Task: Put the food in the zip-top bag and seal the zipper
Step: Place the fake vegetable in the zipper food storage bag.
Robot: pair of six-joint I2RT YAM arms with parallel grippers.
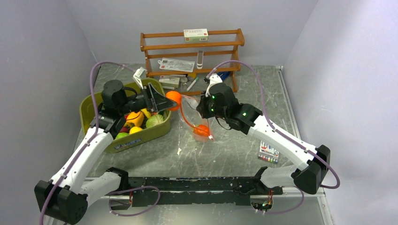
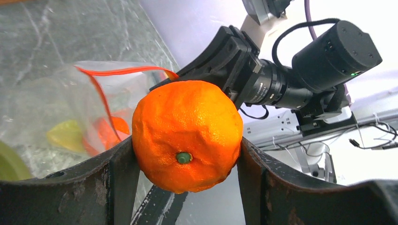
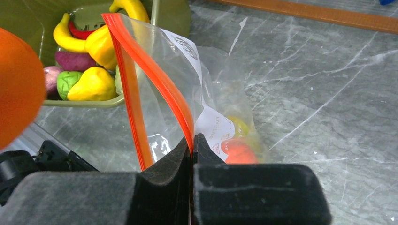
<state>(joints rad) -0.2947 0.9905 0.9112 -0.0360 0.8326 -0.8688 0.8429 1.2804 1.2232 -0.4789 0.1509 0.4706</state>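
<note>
The left pincer [image 2: 187, 146] clamps a toy orange [image 2: 187, 122] at the open mouth of the zip-top bag [image 3: 206, 84]. The right pincer [image 3: 191, 145], pressed together on the orange-red zipper [image 3: 155, 79], holds the bag up from the surface [image 3: 328, 93]. Some food [image 3: 237, 152] lies inside the bag, and more fills the olive-green tub [image 1: 141, 136] beside it.

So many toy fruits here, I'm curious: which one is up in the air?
The orange, clamped in the left gripper; the others lie in the green tub or the bag.
</note>
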